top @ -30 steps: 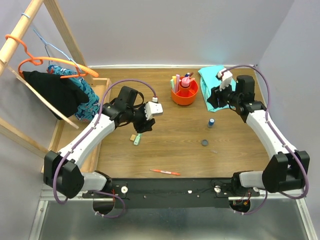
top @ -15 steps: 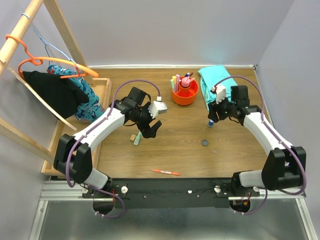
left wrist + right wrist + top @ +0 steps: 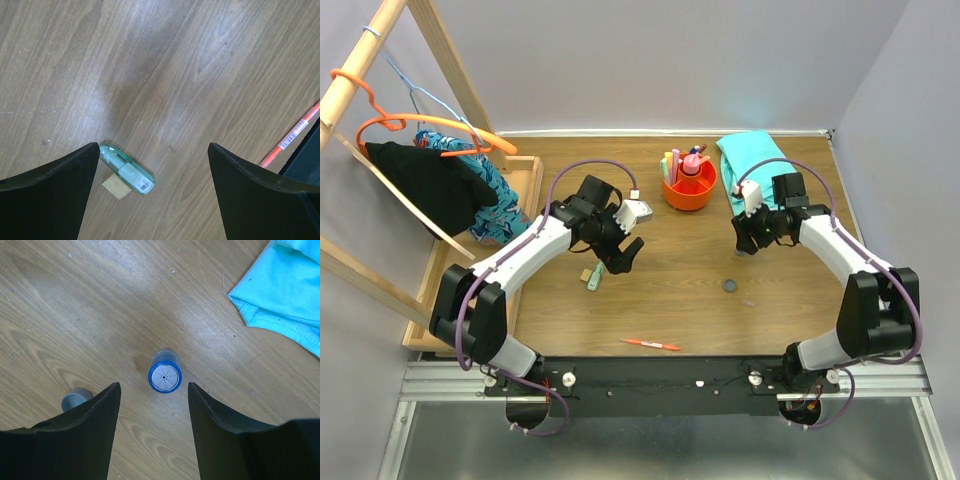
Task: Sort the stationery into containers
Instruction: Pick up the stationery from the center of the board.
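Wooden desk [image 3: 75, 300]: my right jaws, open and empty, half hide the upright bottle [image 3: 165, 376]; highlighter [image 3: 127, 170] diagonal below wide, empty left jaws.

One tub [image 3: 685, 199], one blue-capped bottle [image 3: 165, 376], one dark disc [image 3: 729, 285], one eraser [image 3: 116, 187]

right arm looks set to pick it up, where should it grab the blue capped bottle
Grip the bottle by its round sides just below the blue cap, coming straight down from above. It stands upright on the table, clear of the cloth, and the right end effector hangs open over it.
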Available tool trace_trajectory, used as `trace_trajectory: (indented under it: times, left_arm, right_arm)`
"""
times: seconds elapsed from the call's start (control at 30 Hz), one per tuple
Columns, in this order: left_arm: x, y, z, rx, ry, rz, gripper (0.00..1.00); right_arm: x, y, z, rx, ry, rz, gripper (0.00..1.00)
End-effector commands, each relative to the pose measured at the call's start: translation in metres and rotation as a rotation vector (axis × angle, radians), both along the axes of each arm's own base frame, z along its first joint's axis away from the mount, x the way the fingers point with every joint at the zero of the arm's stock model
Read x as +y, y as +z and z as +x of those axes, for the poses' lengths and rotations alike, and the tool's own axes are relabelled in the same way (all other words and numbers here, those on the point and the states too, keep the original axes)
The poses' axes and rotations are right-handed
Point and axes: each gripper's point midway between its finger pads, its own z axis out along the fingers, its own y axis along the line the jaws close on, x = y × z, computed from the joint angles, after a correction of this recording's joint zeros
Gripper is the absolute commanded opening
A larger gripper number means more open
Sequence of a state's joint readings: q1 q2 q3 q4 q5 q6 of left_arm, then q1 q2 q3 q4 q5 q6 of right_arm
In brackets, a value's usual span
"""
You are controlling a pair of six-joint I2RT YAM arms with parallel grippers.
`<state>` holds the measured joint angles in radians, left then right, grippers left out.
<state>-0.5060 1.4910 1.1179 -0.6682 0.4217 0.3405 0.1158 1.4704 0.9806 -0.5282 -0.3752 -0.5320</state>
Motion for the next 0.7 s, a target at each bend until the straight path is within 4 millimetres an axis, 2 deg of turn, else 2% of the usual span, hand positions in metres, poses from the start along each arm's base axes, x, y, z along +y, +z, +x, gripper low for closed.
trace_trajectory:
  times: [0.0,0.3,0.67]
  left_arm:
    - [-0.003,0.000,0.011,-0.014,0.036,0.004,0.99]
    - [-0.008,0.003,0.015,-0.008,0.053,-0.017,0.99]
    - [-0.010,0.000,0.018,0.000,0.061,-0.018,0.99]
  right_arm:
    - [-0.005,-0.002,0.006,0.010,0.007,-0.027,0.60]
    - [0.000,-0.008,0.018,0.040,0.013,-0.013,0.48]
    - [-0.004,-0.019,0.012,0.086,0.020,-0.039,0.50]
